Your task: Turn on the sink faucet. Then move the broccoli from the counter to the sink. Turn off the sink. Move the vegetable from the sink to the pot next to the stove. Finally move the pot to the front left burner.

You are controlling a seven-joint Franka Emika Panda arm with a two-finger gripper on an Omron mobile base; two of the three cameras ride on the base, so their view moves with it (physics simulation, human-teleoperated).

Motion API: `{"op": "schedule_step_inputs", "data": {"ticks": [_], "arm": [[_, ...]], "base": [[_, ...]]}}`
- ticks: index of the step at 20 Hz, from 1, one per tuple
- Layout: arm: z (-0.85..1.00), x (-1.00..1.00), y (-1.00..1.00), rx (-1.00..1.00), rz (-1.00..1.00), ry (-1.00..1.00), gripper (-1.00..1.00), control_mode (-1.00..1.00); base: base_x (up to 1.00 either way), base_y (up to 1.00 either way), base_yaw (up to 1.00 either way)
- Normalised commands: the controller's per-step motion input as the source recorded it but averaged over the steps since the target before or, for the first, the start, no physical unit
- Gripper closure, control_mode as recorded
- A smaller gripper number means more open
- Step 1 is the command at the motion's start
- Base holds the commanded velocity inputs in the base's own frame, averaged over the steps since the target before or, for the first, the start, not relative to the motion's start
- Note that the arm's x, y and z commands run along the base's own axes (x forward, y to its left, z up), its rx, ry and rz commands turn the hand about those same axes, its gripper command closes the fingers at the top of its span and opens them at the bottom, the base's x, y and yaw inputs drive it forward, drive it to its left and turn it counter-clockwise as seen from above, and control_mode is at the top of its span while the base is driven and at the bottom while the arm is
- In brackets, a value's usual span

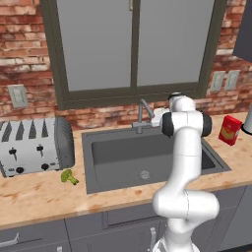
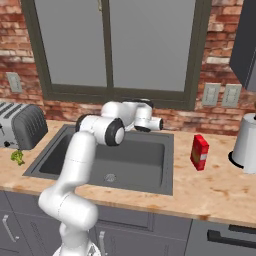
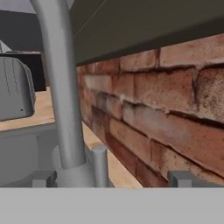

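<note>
Far left of the two-finger gripper (image 3: 112,178): silver slotted toaster (image 1: 34,145), tiny green broccoli floret (image 1: 69,176) just before it on tan wood-grain counter (image 1: 44,197). Dark grey rectangular sink (image 1: 98,177) below. Fingers spread wide, empty, flanking slim grey metal faucet (image 3: 61,87). Red-brick wall (image 3: 166,109) behind; red box (image 1: 230,130) right.

So the white arm is folded up from its base in front of the sink (image 1: 93,147), elbow up high, forearm reaching back toward the sink faucet (image 1: 143,114) at the wall. The gripper (image 3: 114,178) sits right at the faucet's base, jaws spread wide apart with the little lever standing between the fingertips (image 3: 43,178). Nothing's gripped in it.
</note>
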Motion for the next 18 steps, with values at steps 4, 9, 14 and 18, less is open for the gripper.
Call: {"op": "schedule_step_inputs", "data": {"ticks": [4,9,14,18], "arm": [[-0.01,0.03,0.33,0.00,-0.03,0.01,1.00,-1.00],[-0.05,0.11,0.19,0.00,-0.01,0.08,1.00,-1.00],[-0.06,0.01,0.02,0.00,-0.06,0.01,1.00,-1.00],[-0.05,0.01,-0.01,0.00,-0.19,0.00,1.00,-1.00]], "base": [[0.00,0.00,0.00],[0.00,0.00,0.00],[0.00,0.00,0.00],[0.00,0.00,0.00]]}}
